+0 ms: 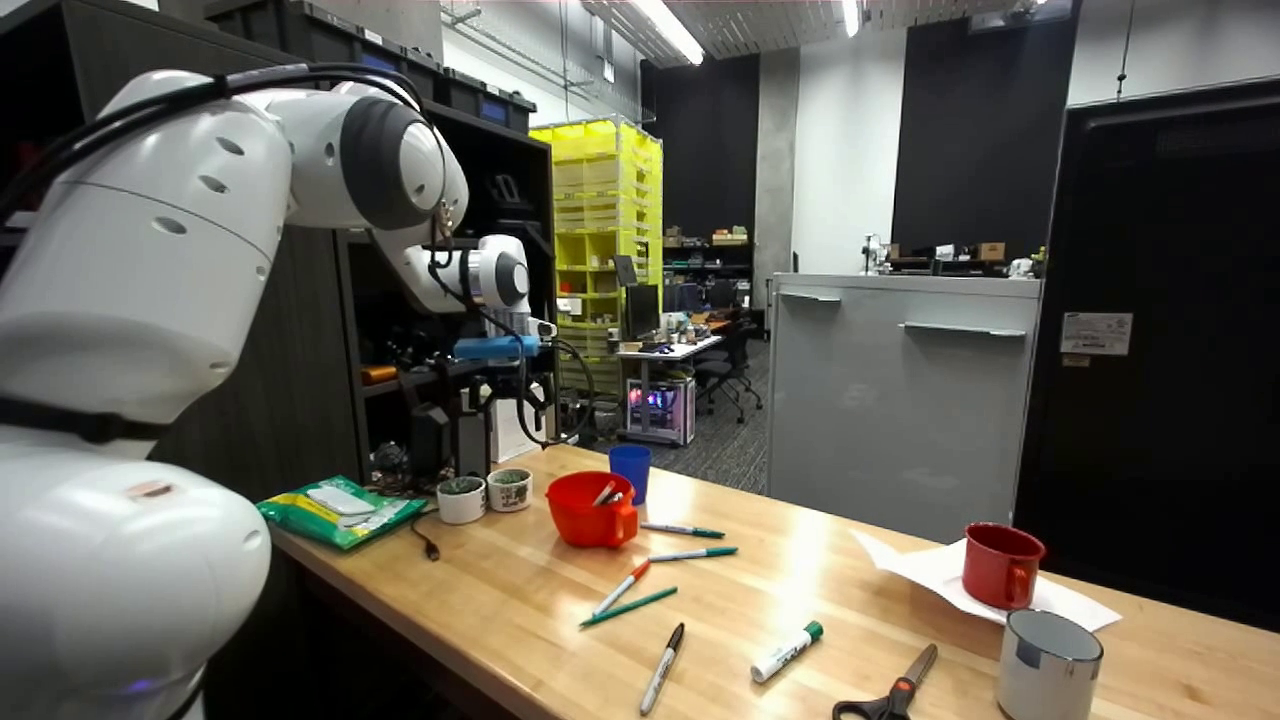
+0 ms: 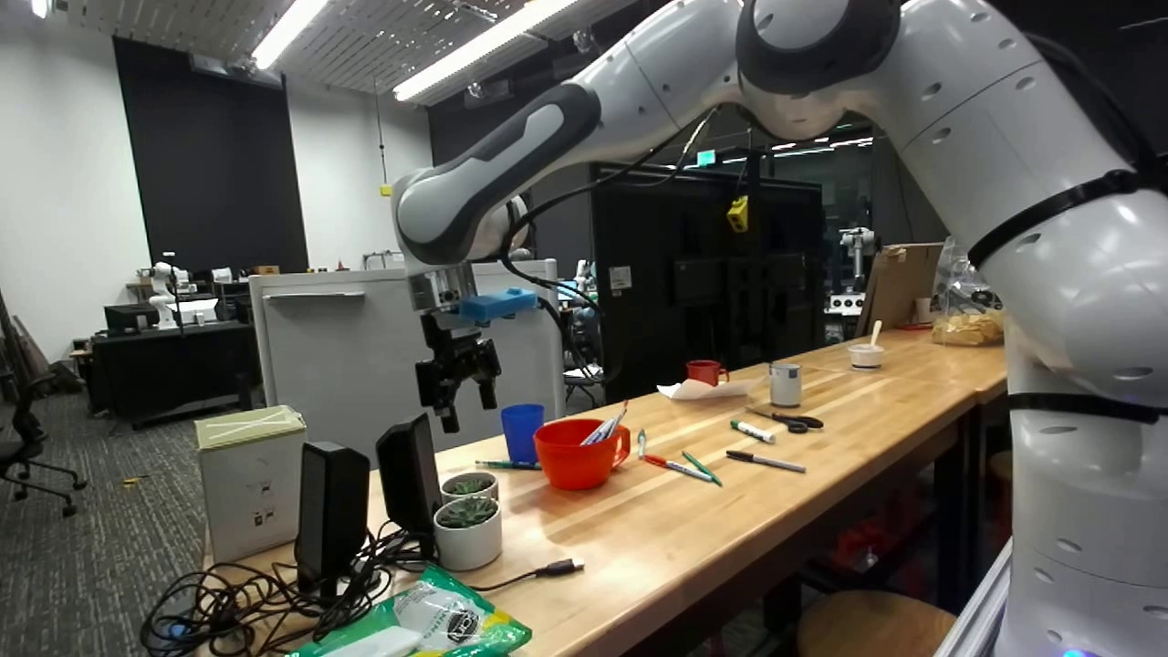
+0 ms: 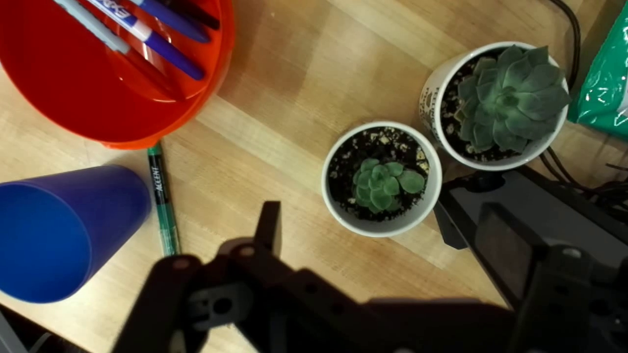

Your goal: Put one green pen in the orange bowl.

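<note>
Wrist view: the reach towards a grasp is judged to be in hand; the jaws of the gripper (image 3: 382,223) are spread wide, nothing being seen held or touched; over the green pen (image 3: 165,208), laid beside the blue cup (image 3: 105,211), a sideways shift and descent are probably called for; by its far end the orange bowl (image 3: 54,88) is placed, other pens (image 3: 174,56) inside.
</note>
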Robot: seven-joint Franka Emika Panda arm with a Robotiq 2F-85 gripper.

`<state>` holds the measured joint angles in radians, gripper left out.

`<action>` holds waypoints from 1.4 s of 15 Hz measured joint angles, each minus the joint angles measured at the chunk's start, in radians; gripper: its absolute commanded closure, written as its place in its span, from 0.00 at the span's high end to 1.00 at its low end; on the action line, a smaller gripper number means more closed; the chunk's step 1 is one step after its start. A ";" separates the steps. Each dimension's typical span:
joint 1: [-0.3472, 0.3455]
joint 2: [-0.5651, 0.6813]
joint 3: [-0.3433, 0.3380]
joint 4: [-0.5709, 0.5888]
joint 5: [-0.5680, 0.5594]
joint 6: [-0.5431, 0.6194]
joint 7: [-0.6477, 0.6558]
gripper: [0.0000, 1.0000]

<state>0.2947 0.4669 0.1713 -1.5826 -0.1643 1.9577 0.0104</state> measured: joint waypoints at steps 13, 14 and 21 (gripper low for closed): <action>-0.026 0.035 -0.010 0.027 0.000 0.004 -0.004 1.00; -0.032 0.042 -0.010 0.035 0.000 0.004 -0.006 1.00; -0.060 0.112 -0.026 0.112 0.000 0.005 -0.024 1.00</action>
<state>0.2352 0.5790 0.1450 -1.4709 -0.1640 1.9625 -0.0139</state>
